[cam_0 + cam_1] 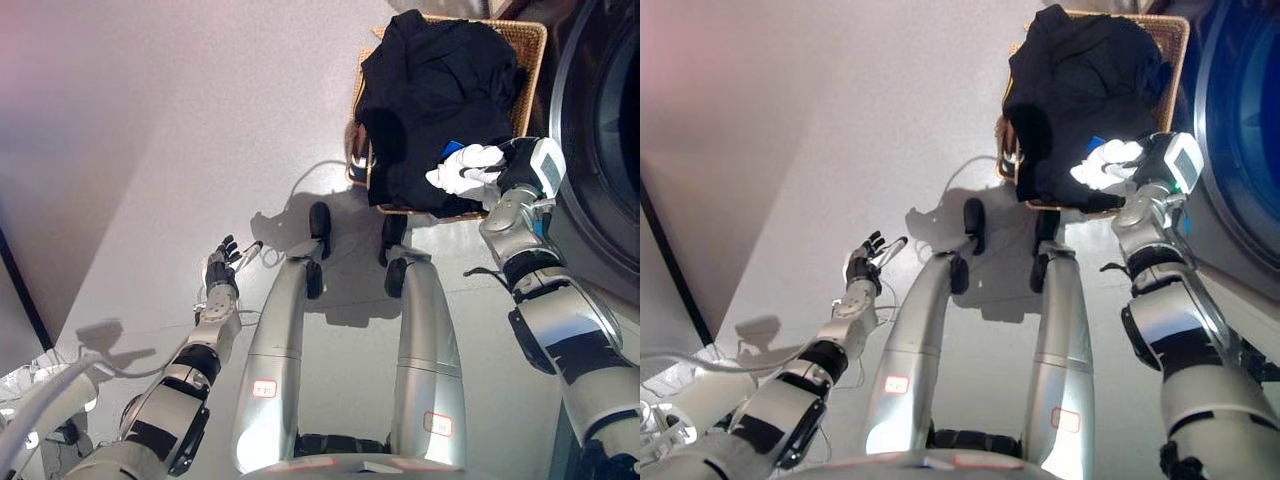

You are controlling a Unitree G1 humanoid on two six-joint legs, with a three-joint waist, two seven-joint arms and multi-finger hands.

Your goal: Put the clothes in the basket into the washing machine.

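The robot is at the first step: getting hold of the clothes [435, 105]. They lie as one mostly dark heap in the wicker basket [530, 45], which stands on the floor [150, 130] just beside the washing machine [600, 130] at the right edge of both views. The heap fills the basket and spills over its near rim.

The right hand [468, 170] rests on the near edge of the heap, its fingers [1102, 158] closed on a piece of white cloth. They are nearly shut, with the white cloth pinched between them. The left hand [222, 262] hangs idle over the floor at the lower left, well apart from the basket, with its fingers straight and loosely spread and nothing in them.

If the grasp holds, the next move would call for lifting the cloth clear of the basket rim and swinging it right toward the machine's round opening. The white cloth may drag other pieces along or catch on the wicker.

Much is hidden. The heap covers the inside of the basket, so the number of garments cannot be told. Only part of the machine's front shows, cut off by the view's edge, and whether its door is open is unclear. A small blue patch [452, 149] sits by the right hand; what it is cannot be made out.
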